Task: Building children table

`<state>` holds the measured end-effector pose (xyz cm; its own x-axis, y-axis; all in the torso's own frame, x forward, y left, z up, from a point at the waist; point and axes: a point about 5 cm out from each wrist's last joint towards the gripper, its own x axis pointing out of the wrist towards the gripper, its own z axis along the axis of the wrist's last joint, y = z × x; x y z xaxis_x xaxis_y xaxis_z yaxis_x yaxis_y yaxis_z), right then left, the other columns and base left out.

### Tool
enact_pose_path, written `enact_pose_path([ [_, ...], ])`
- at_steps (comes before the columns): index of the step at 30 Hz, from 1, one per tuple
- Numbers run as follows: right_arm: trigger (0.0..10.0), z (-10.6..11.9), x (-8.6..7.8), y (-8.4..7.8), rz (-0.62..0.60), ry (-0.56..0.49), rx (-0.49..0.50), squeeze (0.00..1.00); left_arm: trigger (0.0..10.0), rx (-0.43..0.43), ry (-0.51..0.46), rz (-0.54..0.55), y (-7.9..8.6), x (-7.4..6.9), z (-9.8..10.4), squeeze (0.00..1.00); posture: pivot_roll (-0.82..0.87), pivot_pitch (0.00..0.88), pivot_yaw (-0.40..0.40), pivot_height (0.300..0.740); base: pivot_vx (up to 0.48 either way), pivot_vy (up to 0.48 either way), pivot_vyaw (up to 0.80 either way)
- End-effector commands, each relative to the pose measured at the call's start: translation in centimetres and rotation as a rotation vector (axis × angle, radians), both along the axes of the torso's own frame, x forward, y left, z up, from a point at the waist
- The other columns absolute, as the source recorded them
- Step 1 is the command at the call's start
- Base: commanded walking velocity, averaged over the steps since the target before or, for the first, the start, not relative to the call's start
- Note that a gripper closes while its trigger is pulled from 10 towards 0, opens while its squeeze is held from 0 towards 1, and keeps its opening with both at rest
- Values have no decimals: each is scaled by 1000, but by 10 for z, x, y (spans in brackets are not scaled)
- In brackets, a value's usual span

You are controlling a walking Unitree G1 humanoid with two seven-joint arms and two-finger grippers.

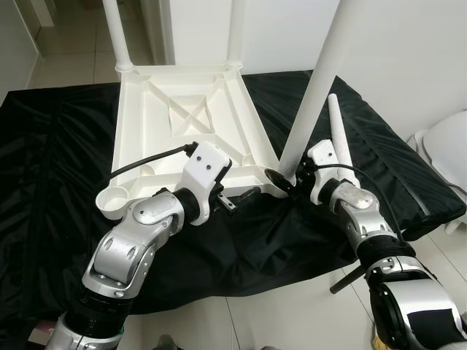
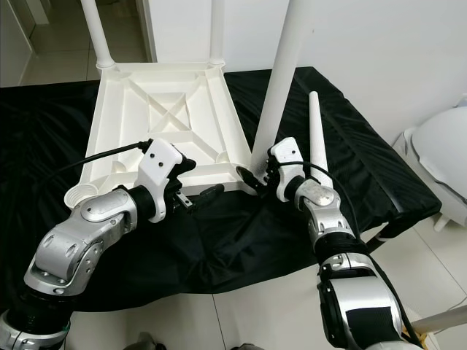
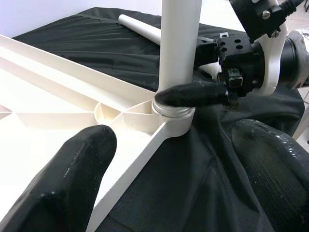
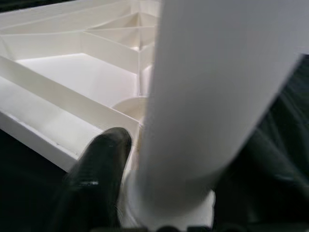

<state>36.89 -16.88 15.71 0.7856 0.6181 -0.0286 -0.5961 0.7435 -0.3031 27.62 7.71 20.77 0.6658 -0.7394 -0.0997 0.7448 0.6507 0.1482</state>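
Where the black cloth point(image 1: 66, 168) covers the surface, a white plastic tabletop point(image 1: 182, 117) lies upside down, ribbed underside up with a crossed brace at its middle. Two white legs stand upright in the far corner sockets, the far-left leg point(image 1: 114, 33) and the far-right leg point(image 1: 235, 33). A third leg point(image 1: 315, 87) stands in the near-right corner socket, leaning slightly to the right as it rises. The right pincer point(image 1: 281, 181) is closed on the base of this third leg, just above the socket collar; in the left wrist view one black finger point(image 3: 193, 94) lies across the near face of the leg, and in the right wrist view a fingertip point(image 4: 99, 166) presses beside the leg's foot. A fourth leg point(image 1: 340, 135) lies loose on the cloth just right of the right wrist, pointing far. The near-left corner socket point(image 1: 113, 197) holds no leg. The left pincer point(image 1: 244, 198) hangs open near the tabletop's near edge, close to the near-right corner, its two fingers point(image 3: 72, 169) spread apart and gripping nothing. At far right stands a white rounded object point(image 1: 445, 149), close to the cloth's edge, on a pale tiled floor point(image 1: 292, 317).
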Motion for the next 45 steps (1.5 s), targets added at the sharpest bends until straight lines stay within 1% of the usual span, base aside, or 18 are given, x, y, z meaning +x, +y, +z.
enact_pose_path([
  [1,0,-5,-2,0,27,22,-26,0,10000,8,6,16,1,-1,-2,0,-10,53,-29,740,0,0,0],
  [6,0,-22,-10,-2,89,86,-60,0,10000,8,7,16,1,-1,-1,0,-13,55,-30,740,0,0,0],
  [13,0,-27,-12,-4,49,82,-23,0,10000,8,12,16,0,-2,-2,0,-15,55,-31,740,0,0,0],
  [18,0,-31,-12,-1,-44,83,64,0,10000,7,17,15,-1,-3,-4,0,-20,56,-38,740,0,0,0],
  [19,0,-31,-13,1,-86,74,100,0,10000,6,17,13,-1,-3,-4,0,-21,53,-39,740,0,0,0],
  [24,0,-32,-14,4,-146,63,146,0,10000,6,19,12,-2,-3,-5,0,-28,54,-44,740,0,0,0],
  [26,0,-30,-13,5,-241,51,195,0,10000,4,21,12,-2,-3,-6,0,-28,51,-49,740,0,0,0],
  [27,0,-30,-13,5,-241,51,195,0,10000,4,21,12,-2,-3,-6,0,-28,51,-49,740,0,0,0],
  [29,0,-28,-13,8,-318,35,227,0,10000,1,24,13,-3,-4,-6,0,-27,51,-51,740,0,0,0],
  [31,0,-28,-14,10,-343,31,239,0,10000,1,25,13,-3,-4,-7,0,-26,50,-52,740,0,0,0],
  [32,0,-27,-14,12,-398,17,241,0,10000,1,24,13,-3,-4,-7,0,-25,48,-54,740,0,0,0],
  [33,0,-27,-14,12,-398,17,241,0,10000,1,24,13,-3,-4,-7,0,-25,48,-54,740,0,0,0],
  [36,0,-31,-19,19,-568,18,285,0,10000,2,26,12,-3,-5,-8,0,-19,45,-57,740,0,0,0],
  [40,0,-32,-20,22,-608,18,306,0,10000,2,27,12,-3,-6,-8,0,-21,45,-56,740,0,0,0],
  [41,0,-33,-23,36,-651,17,316,0,10000,3,29,11,-3,-6,-8,0,-22,42,-53,740,0,0,0],
  [43,0,-33,-23,36,-651,17,316,0,10000,3,29,11,-3,-6,-8,0,-22,42,-53,740,0,0,0],
  [44,0,-34,-24,42,-651,23,328,0,10000,3,30,10,-3,-6,-9,0,-22,42,-53,740,0,0,0],
  [45,0,-34,-24,42,-651,23,328,0,10000,3,30,10,-3,-6,-9,0,-22,42,-53,740,0,0,0],
])
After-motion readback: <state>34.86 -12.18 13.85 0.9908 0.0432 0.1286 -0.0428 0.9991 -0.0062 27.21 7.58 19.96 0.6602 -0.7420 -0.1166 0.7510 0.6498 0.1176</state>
